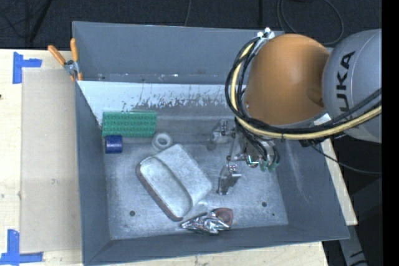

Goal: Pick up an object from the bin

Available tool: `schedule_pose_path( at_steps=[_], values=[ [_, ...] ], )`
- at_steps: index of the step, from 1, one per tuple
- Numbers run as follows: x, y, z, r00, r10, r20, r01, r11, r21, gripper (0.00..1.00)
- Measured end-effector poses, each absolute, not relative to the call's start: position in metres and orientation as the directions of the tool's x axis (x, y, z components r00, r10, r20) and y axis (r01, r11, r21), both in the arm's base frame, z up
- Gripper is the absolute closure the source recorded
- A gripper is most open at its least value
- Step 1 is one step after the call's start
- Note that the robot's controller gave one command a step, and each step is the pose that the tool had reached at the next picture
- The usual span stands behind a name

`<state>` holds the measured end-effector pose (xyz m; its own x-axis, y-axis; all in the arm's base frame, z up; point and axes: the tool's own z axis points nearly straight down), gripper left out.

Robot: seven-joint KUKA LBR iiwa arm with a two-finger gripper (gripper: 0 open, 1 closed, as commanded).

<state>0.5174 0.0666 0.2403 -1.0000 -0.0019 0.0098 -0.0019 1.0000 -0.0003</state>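
My gripper [225,184] hangs low over the bin floor, right of centre, under the orange wrist cover. Just to its left lies a grey-white oblong case with a brown rim [171,180], set diagonally. Below the gripper, by the front wall, sits a crumpled silvery wrapper with a brownish piece [209,221]. Nothing shows in the gripper.
A green bristled block [129,124] lies at the back left with a small blue cylinder [113,144] beside it. A white ring [163,141] rests near the case's upper end. The arm and its cables cover the bin's right side.
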Motion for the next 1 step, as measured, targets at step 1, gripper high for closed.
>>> schedule_pose_path(
  at_steps=[1],
  values=[
    [0.4675, 0.0524, 0.1006, -0.997, 0.078, 0.010, 0.078, 0.997, -0.003, 0.00]
  ],
)
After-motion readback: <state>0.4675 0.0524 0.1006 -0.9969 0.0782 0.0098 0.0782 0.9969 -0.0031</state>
